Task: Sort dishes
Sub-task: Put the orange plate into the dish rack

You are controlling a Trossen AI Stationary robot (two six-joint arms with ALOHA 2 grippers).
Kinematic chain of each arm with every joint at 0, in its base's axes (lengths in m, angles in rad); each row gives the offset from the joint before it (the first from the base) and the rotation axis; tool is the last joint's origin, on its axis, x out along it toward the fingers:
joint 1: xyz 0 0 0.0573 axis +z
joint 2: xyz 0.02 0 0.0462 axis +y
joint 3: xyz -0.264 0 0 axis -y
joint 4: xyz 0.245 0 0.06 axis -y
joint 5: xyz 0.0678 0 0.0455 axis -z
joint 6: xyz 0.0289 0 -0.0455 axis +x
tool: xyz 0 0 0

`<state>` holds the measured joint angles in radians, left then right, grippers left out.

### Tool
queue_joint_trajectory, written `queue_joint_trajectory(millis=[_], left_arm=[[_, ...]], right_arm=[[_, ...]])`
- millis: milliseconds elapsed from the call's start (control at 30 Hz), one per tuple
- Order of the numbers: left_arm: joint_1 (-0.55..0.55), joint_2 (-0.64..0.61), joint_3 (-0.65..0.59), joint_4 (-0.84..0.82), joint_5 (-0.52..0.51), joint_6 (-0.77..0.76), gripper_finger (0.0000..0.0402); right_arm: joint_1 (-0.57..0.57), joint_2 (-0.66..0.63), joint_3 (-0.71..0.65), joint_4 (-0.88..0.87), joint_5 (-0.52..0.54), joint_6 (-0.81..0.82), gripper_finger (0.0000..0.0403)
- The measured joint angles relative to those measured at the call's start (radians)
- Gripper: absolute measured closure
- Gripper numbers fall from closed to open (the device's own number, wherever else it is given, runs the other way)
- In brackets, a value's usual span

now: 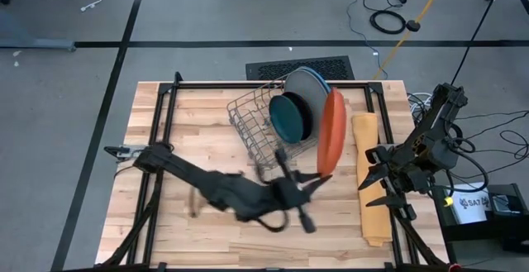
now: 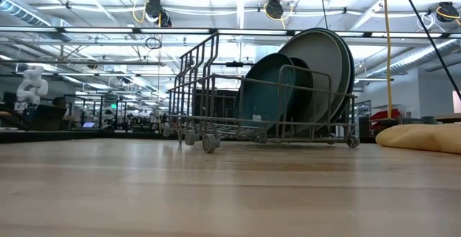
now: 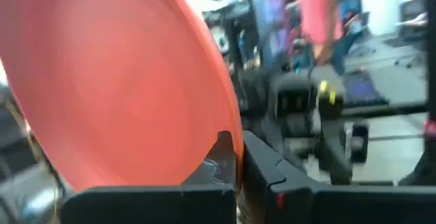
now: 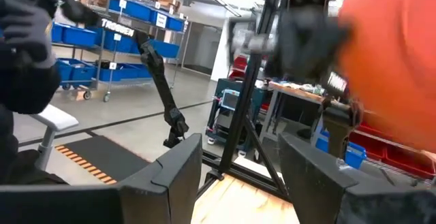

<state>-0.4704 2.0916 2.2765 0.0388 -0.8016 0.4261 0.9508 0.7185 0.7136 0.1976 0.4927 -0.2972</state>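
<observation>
The cloth (image 1: 369,177) lies at three o'clock of the rack (image 1: 266,123), beside the waiting right gripper (image 1: 382,178), whose fingers are spread. In the rack, the teal plate (image 1: 289,116) and larger plates (image 2: 325,71) are stood upright. The orange plate (image 1: 331,131) is pinched at its edge by the left gripper (image 1: 321,178), between rack and cloth.

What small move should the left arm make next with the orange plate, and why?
Probably carry it sideways toward the wire rack and line it up with a free slot. The left gripper is shut on the orange plate, which stands on edge beside the rack, outside it. The teal plate and larger plates already stand inside. The right gripper waits open over the yellow cloth.
</observation>
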Motion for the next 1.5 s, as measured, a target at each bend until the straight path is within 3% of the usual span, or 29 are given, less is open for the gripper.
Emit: queue_joint_trajectory(millis=[167, 367, 500, 667, 800, 967, 1167, 1267, 1500], left_arm=[[-0.011, -0.106, 0.003, -0.094, 0.167, 0.06, 0.0402], [0.024, -0.216, 0.001, -0.289, 0.192, 0.09, 0.0402], [0.074, -0.283, -0.007, -0.364, 0.273, 0.077, 0.0401], [0.142, -0.402, -0.154, -0.334, 0.435, 0.064, 0.0402], [0.206, -0.554, -0.402, -0.172, 0.469, 0.004, 0.0401], [0.276, -0.699, -0.799, 0.132, 0.465, -0.164, 0.0402], [0.328, -0.685, -1.153, 0.535, 0.327, -0.527, 0.0401], [0.335, -0.623, -1.228, 0.597, 0.224, -0.759, 0.0401], [0.343, -0.501, -1.237, 0.597, 0.122, -1.224, 0.0401]], right_arm=[[0.0, 0.0, 0.0, 0.012, 0.001, -0.002, 0.0218], [0.0, 0.0, 0.0, 0.016, 0.001, -0.002, 0.0218], [0.0, 0.0, 0.0, 0.017, 0.002, -0.001, 0.0218], [0.0, 0.0, 0.0, 0.018, 0.005, 0.0, 0.0218], [0.0, 0.0, 0.0, 0.016, 0.005, 0.0, 0.0218], [0.0, 0.0, 0.0, 0.015, 0.005, -0.002, 0.0218], [0.0, 0.0, 0.0, 0.015, 0.005, -0.018, 0.0218], [0.0, 0.0, 0.0, 0.015, 0.005, -0.021, 0.0218], [0.0, 0.0, 0.0, 0.006, 0.005, -0.033, 0.0218]])
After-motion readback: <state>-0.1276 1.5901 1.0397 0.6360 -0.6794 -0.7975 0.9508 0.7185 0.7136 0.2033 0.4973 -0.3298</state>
